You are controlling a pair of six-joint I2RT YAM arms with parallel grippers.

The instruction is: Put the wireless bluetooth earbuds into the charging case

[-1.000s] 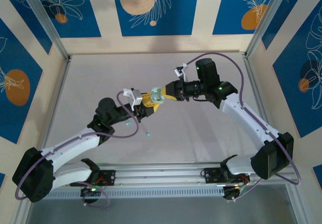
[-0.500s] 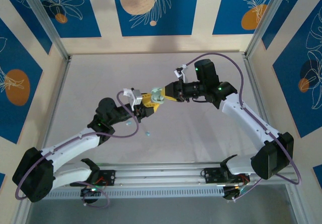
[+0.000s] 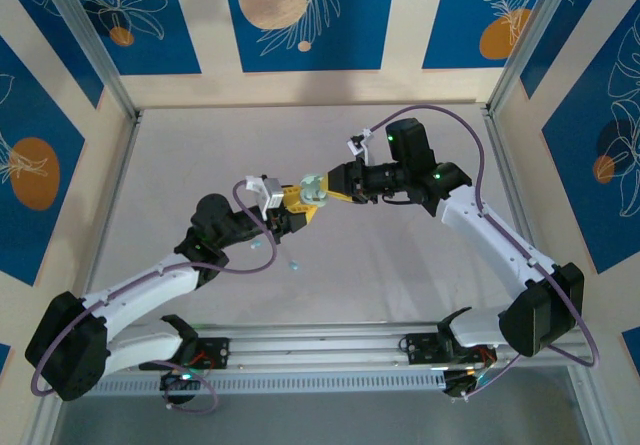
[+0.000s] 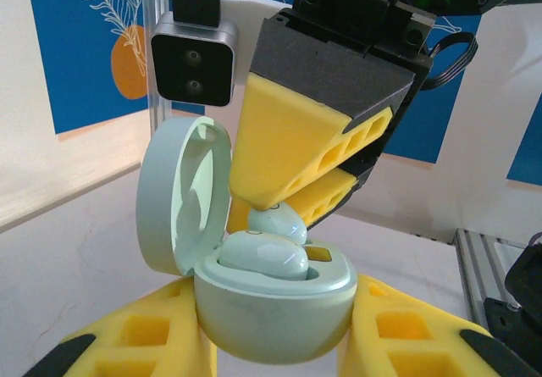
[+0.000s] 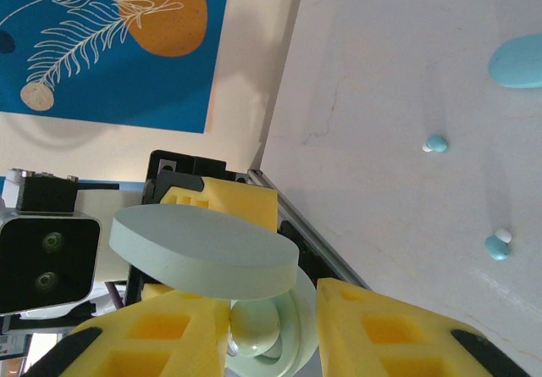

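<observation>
— Earbuds, where are they?
— Two pale blue earbuds (image 5: 435, 144) lie loose on the worktop (image 3: 400, 255), towards its near edge. Above the middle, the left gripper (image 4: 271, 356) is clamped on the open mint charging case (image 4: 275, 309); one mint earbud (image 4: 262, 254) sits in it already. Just beyond, the right gripper (image 5: 271, 335) has opened around the second mint earbud (image 4: 275, 218), right over its well.
— How will it handle?
— Light, hard and glossy, I'd judge, so it may squirt from between the yellow fingers (image 4: 279, 140); hold its rounded flanks gently and let the case steady it.
— Anything unclear?
— The empty well is hidden by the bud, so seating can't be judged. A pale blue case (image 5: 518, 62) is cut off at the right wrist view's border
</observation>
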